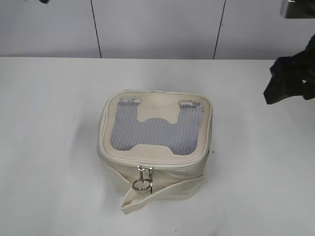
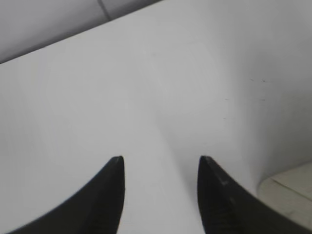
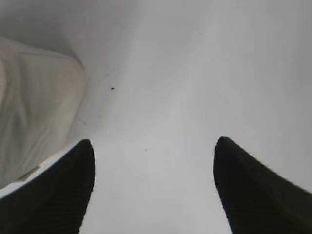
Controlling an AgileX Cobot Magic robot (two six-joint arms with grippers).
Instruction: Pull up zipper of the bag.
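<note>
Both grippers — left (image 2: 161, 163), right (image 3: 153, 146) — jaws apart, empty.

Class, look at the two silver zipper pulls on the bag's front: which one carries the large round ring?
The left pull of the pair. The large ring hangs below it, while the right pull shows no such large ring clearly.

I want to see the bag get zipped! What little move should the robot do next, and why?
Probably draw both grippers away from the bag, as it is already zipped closed. Both grippers are open and holding nothing, and the right one is off by the bag's side, far from the zipper.
</note>
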